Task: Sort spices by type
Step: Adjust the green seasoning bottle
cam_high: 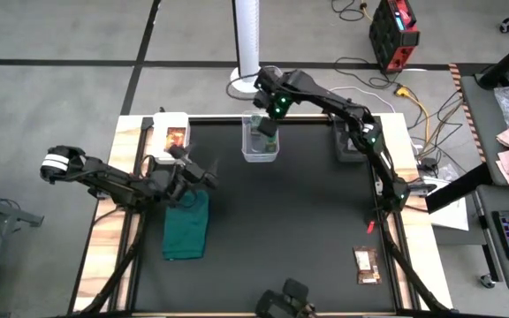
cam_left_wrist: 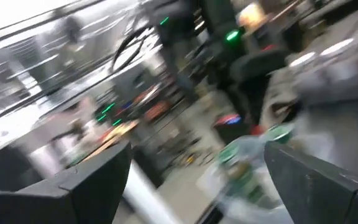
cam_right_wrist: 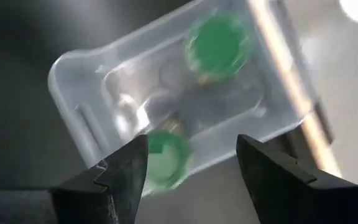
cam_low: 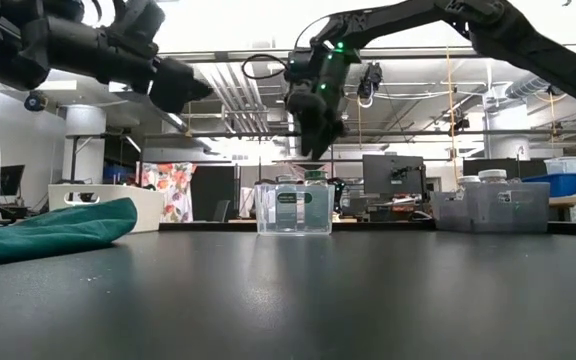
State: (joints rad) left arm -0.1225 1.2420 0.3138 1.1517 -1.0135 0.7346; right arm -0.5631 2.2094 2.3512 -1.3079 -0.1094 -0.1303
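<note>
Two green-lidded jars (cam_right_wrist: 218, 43) (cam_right_wrist: 166, 158) stand inside a clear plastic box (cam_high: 260, 152) at the middle of the table's far edge. My right gripper (cam_high: 269, 131) (cam_right_wrist: 191, 162) hovers open just above that box, touching nothing. A second clear box (cam_low: 488, 205) at the far right holds white-lidded jars (cam_low: 493, 176). One orange-brown packet (cam_high: 176, 138) lies in a white tray (cam_high: 160, 119) at the far left. The other packet (cam_high: 366, 263) lies flat near the table's near right corner. My left gripper (cam_high: 203, 174) is open in the air over the dark green cloth (cam_high: 186, 225).
The green cloth lies bunched on the left half of the table. A small red object (cam_high: 370, 226) sits near the right edge. The dark mat's middle (cam_high: 290, 230) is bare. A white pole (cam_high: 247, 40) rises behind the far edge.
</note>
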